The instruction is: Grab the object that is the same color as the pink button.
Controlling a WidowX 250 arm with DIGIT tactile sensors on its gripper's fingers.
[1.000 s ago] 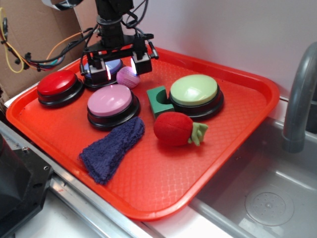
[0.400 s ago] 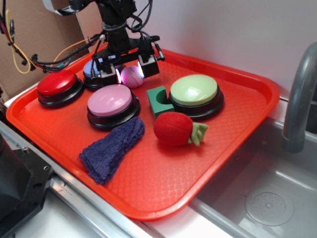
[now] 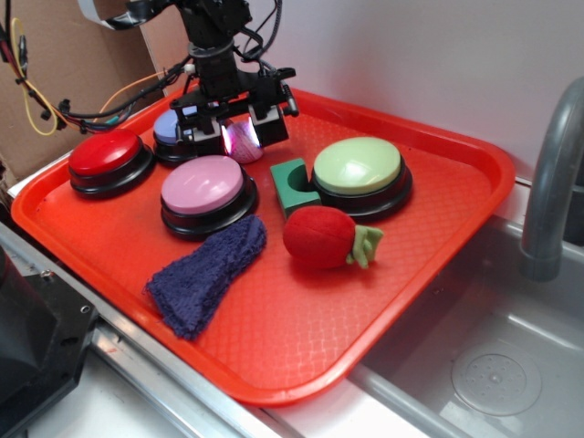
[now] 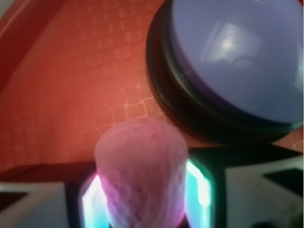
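Even bright light; wrist view blurred, glare on lavender button (image 4: 237,52).

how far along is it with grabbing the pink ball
Done: the hand has come down over the pink ball, next to the lavender-blue button and behind the pink button. In hand: the wrist view shows the ball squeezed between the fingers, so the grip looks closed on it. Left: lifting it off the red tray; it seems to sit low still.

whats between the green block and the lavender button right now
The pink ball sits between the green block and the lavender button, with the claw closed around it. The exterior view shows this best.
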